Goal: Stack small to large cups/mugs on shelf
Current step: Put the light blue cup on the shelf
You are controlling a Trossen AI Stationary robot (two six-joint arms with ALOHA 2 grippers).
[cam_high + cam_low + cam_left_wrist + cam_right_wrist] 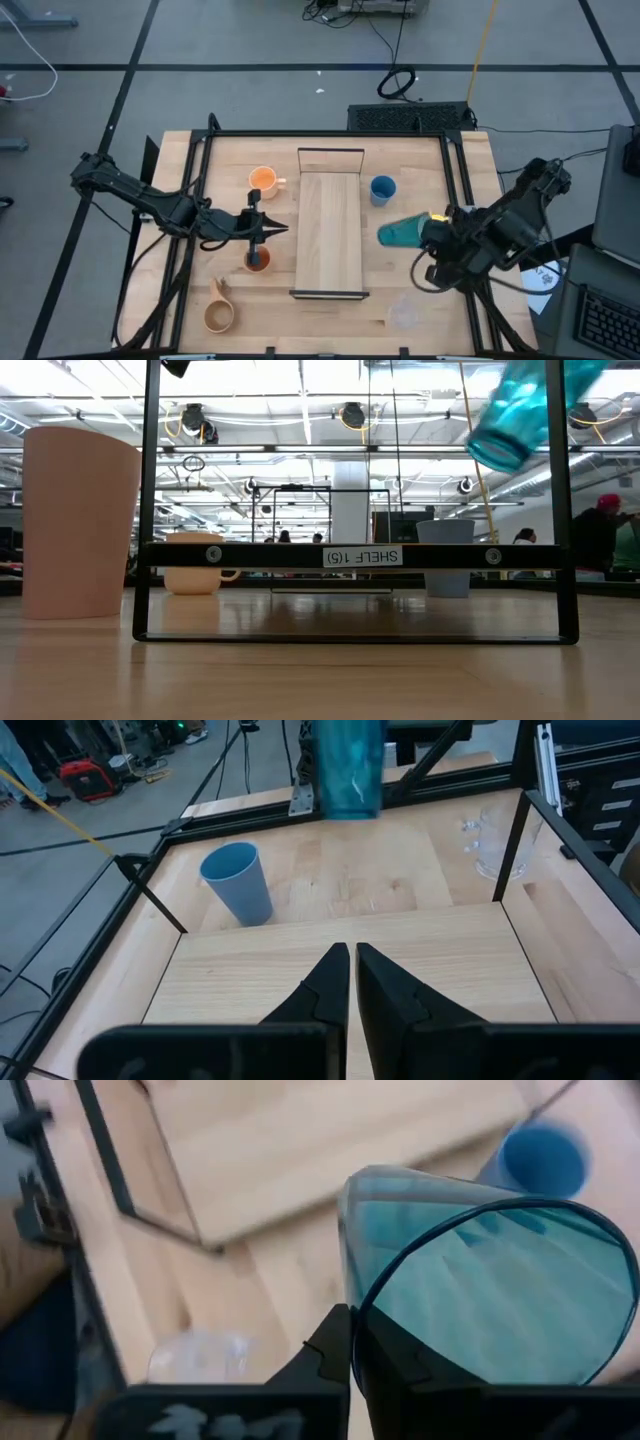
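I've got the tumbler [402, 232] pinched by its rim in the right end effector [350, 1342], tipped on its side in the air just right of the shelf [330, 205]. To do this well I'd right it before lowering and set it flat on the board. Left end effector [283, 229] is clenched on nothing, above the orange cup [257, 260]. Shelf is bare. Tumbler, blue cup [382, 189], clear cup [402, 314], orange mug [263, 180] and wooden mug [218, 314] all look empty.
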